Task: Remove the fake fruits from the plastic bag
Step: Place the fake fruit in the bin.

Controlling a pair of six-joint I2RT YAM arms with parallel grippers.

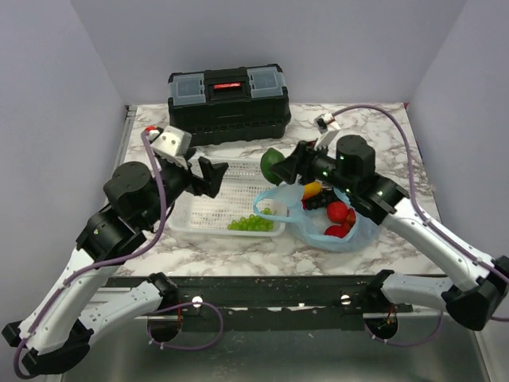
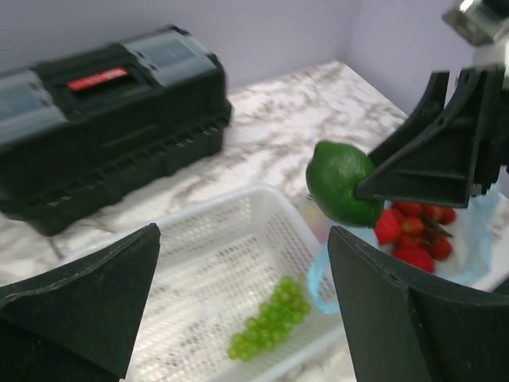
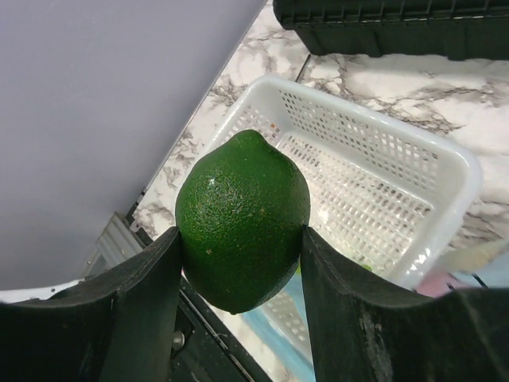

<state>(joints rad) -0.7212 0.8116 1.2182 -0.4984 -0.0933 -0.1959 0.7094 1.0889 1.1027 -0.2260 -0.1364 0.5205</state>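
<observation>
Marbled tabletop (image 1: pixel 382 131), pale lilac walls (image 1: pixel 48 79), black toolbox (image 1: pixel 228 99), plastic bag (image 1: pixel 359 236)

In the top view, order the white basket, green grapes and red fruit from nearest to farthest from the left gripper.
1. White basket, under the left gripper.
2. Green grapes, in the basket's near right corner.
3. Red fruit, inside the bag, far right.

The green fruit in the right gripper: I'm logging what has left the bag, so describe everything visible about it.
The green fruit is a dark green, lime-shaped piece with pebbled, slightly glossy skin and a pointed top. The right gripper clamps its sides, holding it in the air by the white basket, outside the blue bag. Nothing else touches it.
</observation>
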